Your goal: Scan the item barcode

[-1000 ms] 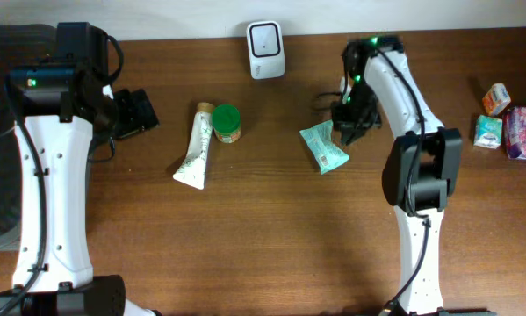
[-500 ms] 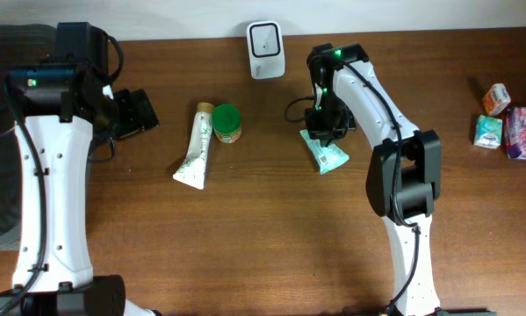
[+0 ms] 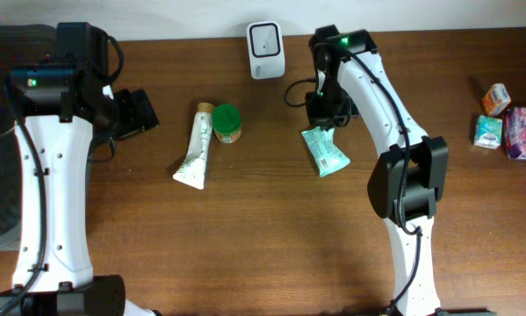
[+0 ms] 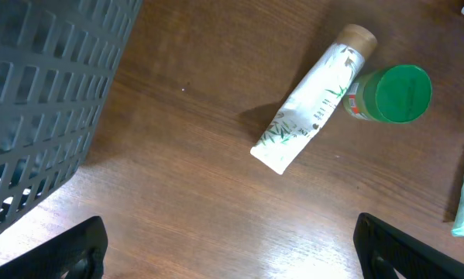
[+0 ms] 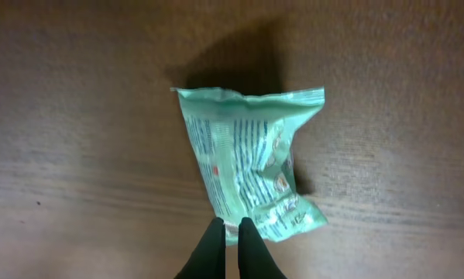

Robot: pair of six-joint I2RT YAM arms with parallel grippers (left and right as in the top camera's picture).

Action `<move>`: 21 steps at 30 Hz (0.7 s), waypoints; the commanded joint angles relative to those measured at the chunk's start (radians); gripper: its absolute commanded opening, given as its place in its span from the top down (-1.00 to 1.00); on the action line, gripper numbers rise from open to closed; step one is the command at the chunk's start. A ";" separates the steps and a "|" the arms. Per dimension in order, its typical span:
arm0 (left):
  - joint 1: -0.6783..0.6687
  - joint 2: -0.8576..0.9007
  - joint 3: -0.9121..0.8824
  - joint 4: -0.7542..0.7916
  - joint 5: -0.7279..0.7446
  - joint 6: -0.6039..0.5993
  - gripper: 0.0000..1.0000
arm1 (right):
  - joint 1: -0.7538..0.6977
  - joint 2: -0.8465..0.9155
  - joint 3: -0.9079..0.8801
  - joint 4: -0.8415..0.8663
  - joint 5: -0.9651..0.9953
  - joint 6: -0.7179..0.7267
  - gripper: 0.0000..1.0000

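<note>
A crinkled green packet (image 5: 247, 163) with printed text lies on the table below my right gripper (image 5: 232, 229), which is shut on nothing. A dark shadow lies on the wood beyond the packet. From overhead the packet (image 3: 325, 150) lies just in front of the right gripper (image 3: 319, 121), to the right of and nearer than the white scanner (image 3: 266, 38) at the back edge. I cannot make out a barcode. My left gripper (image 4: 232, 256) hangs open over bare wood at the far left (image 3: 140, 112), holding nothing.
A white tube (image 3: 195, 147) and a green-lidded jar (image 3: 227, 123) lie left of centre, also in the left wrist view as tube (image 4: 313, 101) and jar (image 4: 393, 94). A grey basket (image 4: 46, 101) stands at the left edge. Small packs (image 3: 488, 132) sit at the far right.
The right arm has swung left and back toward the scanner with nothing in its fingers. The packet has shifted only slightly. The left arm has not moved.
</note>
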 commanded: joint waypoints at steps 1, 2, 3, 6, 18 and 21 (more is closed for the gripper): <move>0.007 -0.018 0.000 -0.001 -0.008 -0.005 -0.98 | 0.000 0.000 -0.015 0.034 0.016 0.012 0.91; 0.007 -0.018 0.000 -0.001 -0.008 -0.005 -0.98 | 0.000 0.007 -0.024 0.050 0.016 0.012 0.91; 0.007 -0.018 0.000 -0.001 -0.008 -0.005 -0.99 | -0.001 0.011 -0.037 0.066 0.017 0.012 0.91; 0.007 -0.018 0.000 -0.001 -0.008 -0.005 -0.98 | -0.003 0.011 -0.153 0.154 0.016 0.012 0.91; 0.007 -0.018 0.000 -0.001 -0.008 -0.005 -0.98 | -0.003 -0.003 0.040 -0.033 0.028 0.004 0.82; 0.007 -0.018 0.000 -0.001 -0.008 -0.005 -0.98 | -0.003 0.000 0.078 -0.183 0.028 -0.054 0.64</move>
